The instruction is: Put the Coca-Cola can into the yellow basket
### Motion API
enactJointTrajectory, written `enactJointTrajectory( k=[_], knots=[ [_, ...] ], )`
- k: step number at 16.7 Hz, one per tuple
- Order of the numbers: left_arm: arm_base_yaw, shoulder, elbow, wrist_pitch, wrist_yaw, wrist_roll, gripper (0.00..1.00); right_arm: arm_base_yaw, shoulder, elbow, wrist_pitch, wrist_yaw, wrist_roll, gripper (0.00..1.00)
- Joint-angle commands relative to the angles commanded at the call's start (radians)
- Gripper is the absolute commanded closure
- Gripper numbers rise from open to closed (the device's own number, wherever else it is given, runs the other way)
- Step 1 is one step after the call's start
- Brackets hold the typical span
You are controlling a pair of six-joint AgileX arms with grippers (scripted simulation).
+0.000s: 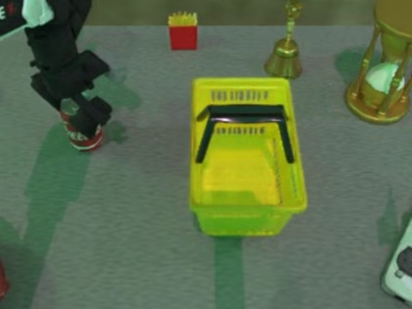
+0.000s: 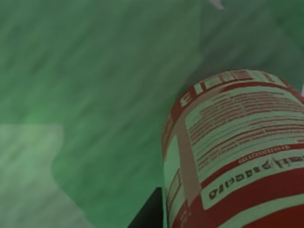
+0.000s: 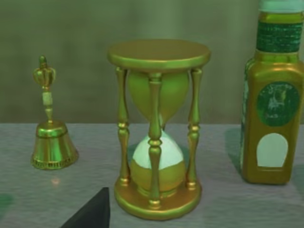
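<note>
The Coca-Cola can [image 1: 85, 136] stands upright on the table at the left, red with white bands. My left gripper [image 1: 82, 116] comes down on it from above and is shut on it. In the left wrist view the can [image 2: 237, 152] fills the lower right of the frame, with one dark fingertip [image 2: 151, 211] pressed against its side. The yellow basket [image 1: 241, 82] sits in the middle of the table, well to the right of the can, with its black handles [image 1: 244, 112] folded across the top. My right gripper [image 1: 404, 267] is parked open at the table's lower right edge.
A red box of fries [image 1: 183, 30] stands at the back. A gold bell [image 1: 284, 58] and a gold hourglass [image 1: 386, 71] stand at the back right, with a green bottle [image 3: 273, 109] beside the hourglass. A red object [image 1: 2, 280] shows at the lower left edge.
</note>
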Motion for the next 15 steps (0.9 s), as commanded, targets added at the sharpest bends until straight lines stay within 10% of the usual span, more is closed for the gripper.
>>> enactJointTrajectory(
  k=[10, 15],
  knots=[
    [-0.002, -0.002, 0.000, 0.000, 0.000, 0.001, 1.00, 0.000, 0.000, 0.000, 0.000, 0.000, 0.000, 0.00],
    [-0.017, -0.012, -0.035, 0.150, 0.120, -0.051, 1.00, 0.000, 0.000, 0.000, 0.000, 0.000, 0.000, 0.00]
  ],
)
